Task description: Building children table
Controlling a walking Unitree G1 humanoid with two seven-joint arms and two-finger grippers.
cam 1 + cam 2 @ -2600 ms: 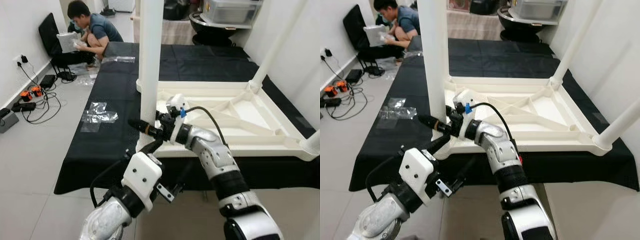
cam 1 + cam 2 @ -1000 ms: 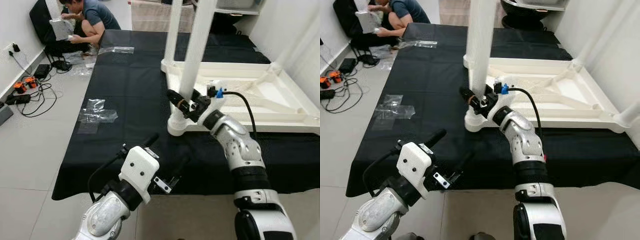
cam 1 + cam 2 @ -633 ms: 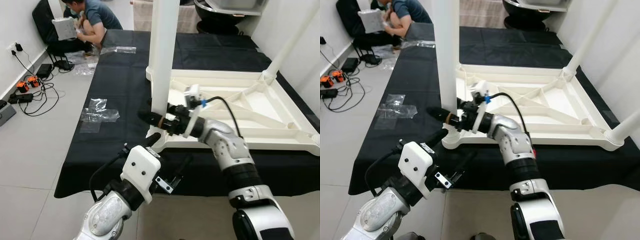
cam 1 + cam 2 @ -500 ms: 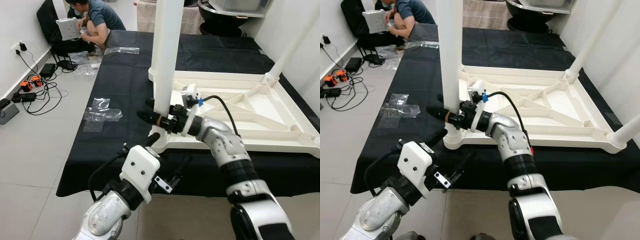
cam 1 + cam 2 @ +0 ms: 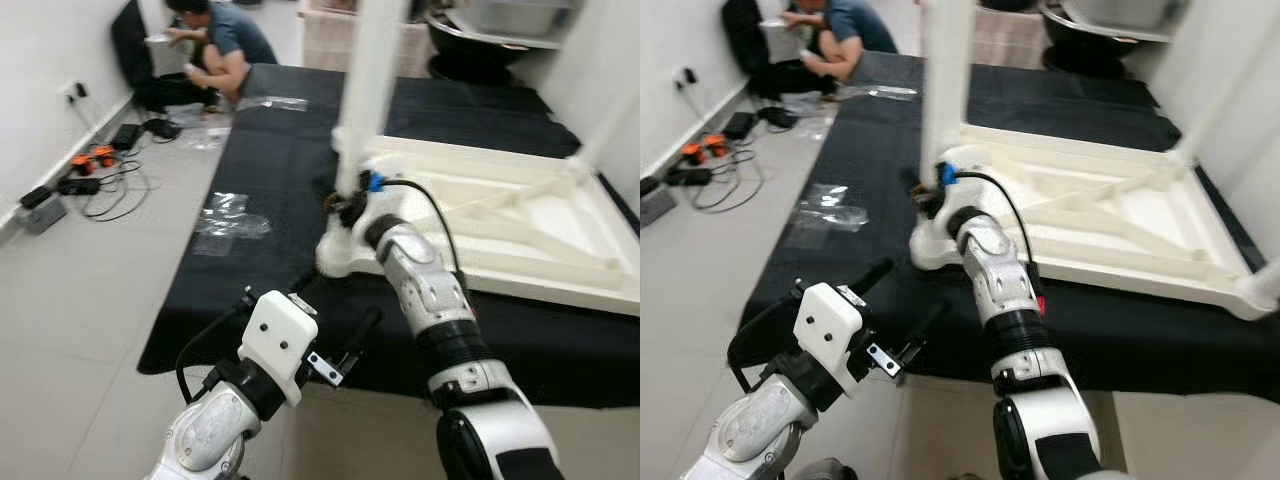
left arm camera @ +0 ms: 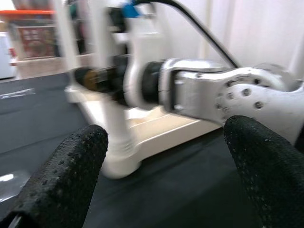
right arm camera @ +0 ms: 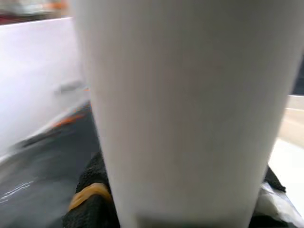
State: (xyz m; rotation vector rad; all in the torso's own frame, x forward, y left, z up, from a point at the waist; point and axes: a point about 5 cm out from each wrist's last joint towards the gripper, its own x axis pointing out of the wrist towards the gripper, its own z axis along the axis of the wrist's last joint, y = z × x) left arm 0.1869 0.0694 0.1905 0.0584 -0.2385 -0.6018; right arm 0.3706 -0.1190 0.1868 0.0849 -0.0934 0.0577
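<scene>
Left eye, table: the white children's table (image 5: 520, 215) lies upside down on a black cloth (image 5: 270, 190).
Left eye, right gripper: the right gripper (image 5: 343, 208) sits at the base of the near-left leg (image 5: 368, 90), fingers either side of it.
Right eye, left gripper: the left gripper (image 5: 895, 315) hangs low before the cloth's edge, spread wide, holding nothing.
Right eye, person: a person (image 5: 845, 35) crouches on the floor far left.
Left wrist, fingers: two black fingers (image 6: 59, 183) wide apart.
Right wrist, leg: the white leg fills the middle, a black finger (image 7: 92, 190) on each side.
</scene>
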